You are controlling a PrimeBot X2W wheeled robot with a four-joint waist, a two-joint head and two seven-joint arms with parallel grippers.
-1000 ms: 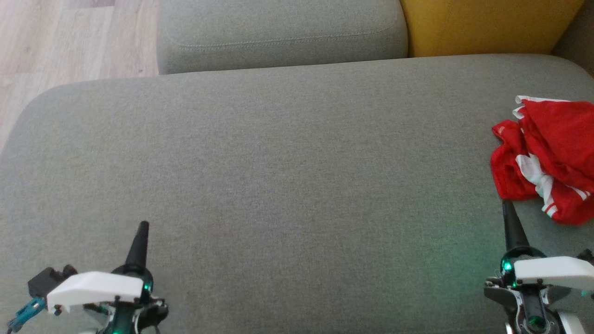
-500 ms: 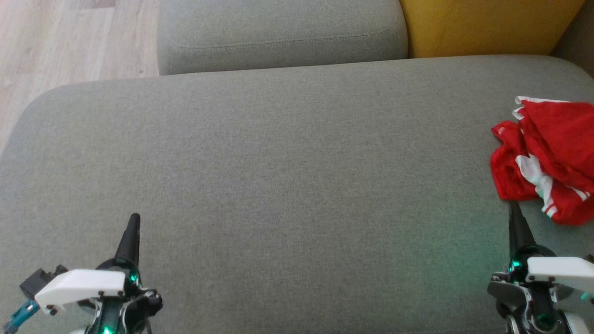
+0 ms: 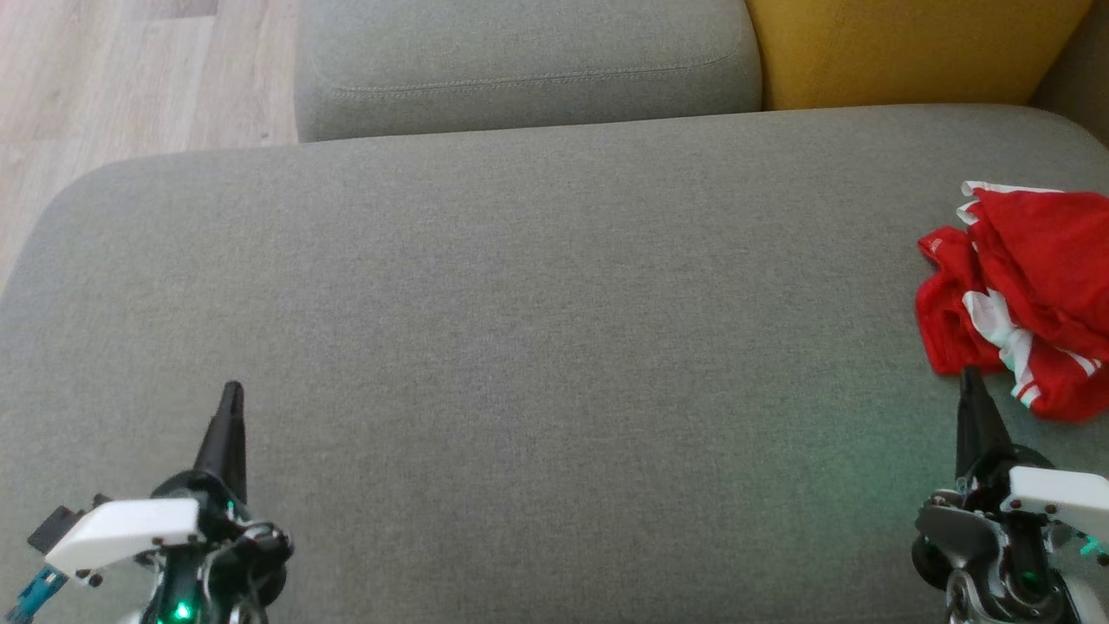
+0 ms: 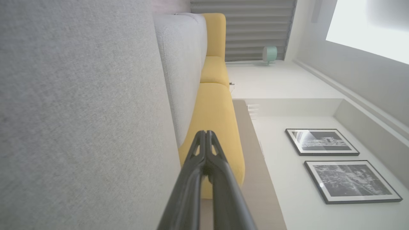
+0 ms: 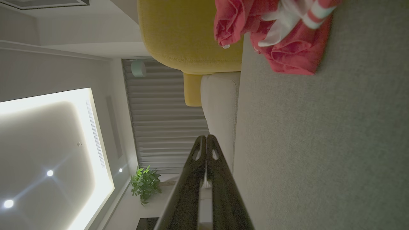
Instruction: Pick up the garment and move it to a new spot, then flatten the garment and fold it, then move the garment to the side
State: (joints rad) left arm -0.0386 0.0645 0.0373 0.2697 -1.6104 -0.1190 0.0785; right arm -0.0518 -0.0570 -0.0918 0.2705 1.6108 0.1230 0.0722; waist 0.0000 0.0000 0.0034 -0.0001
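The left pincer [image 3: 231,392] drifted toward 10 o'clock; it and the right pincer [image 3: 970,378] are together, empty. The garment [image 3: 1035,277] at 3 o'clock lies crumpled, not yet picked up.

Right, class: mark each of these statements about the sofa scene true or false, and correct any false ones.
1. The red-and-white garment lies crumpled at the right end of the grey sofa seat. True.
2. The right gripper grips the garment. False: it is shut on nothing, with the garment ahead of its tips.
3. The left gripper has its jaws open. False: they are shut, over bare seat.
4. A yellow cushion stands behind the seat. True.
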